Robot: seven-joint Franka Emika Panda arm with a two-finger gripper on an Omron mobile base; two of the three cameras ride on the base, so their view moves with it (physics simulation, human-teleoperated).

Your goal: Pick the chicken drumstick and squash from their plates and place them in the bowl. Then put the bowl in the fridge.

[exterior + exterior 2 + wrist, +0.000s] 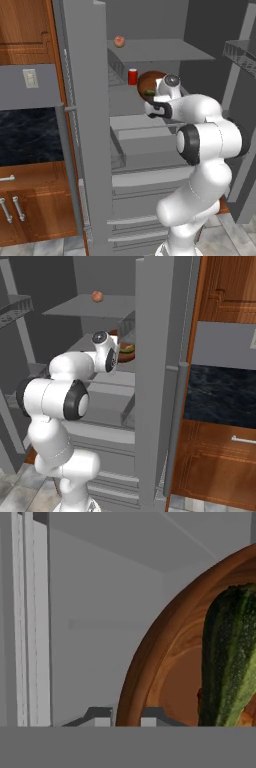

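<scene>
Clamped on the dark rim of the bowl point(150, 662), the end effector point(126, 716) reaches into the open fridge point(90, 125), its two small tips pinching the rim between them. That reddish-brown bowl is held at the level of a middle grey shelf point(150, 122), deep inside the compartment. In it lies the squash point(227, 657), dark green and speckled, running lengthwise along the right of the hand view, and at the bowl's lower right corner a small orange-brown patch point(246, 718) peeks out that may be the chicken drumstick, though I cannot tell for sure. A red can point(132, 76) stands just left of the bowl on the shelf behind, and a round red-orange fruit point(119, 41) sits on the top shelf above. Below are wide grey drawers point(145, 200). The fridge doors stand swung open on both sides. To the left of the fridge are brown wooden cabinets point(25, 30), a dark marbled countertop point(27, 135), and a white wall outlet point(30, 78). Pale tiles cover the floor point(235, 240).
</scene>
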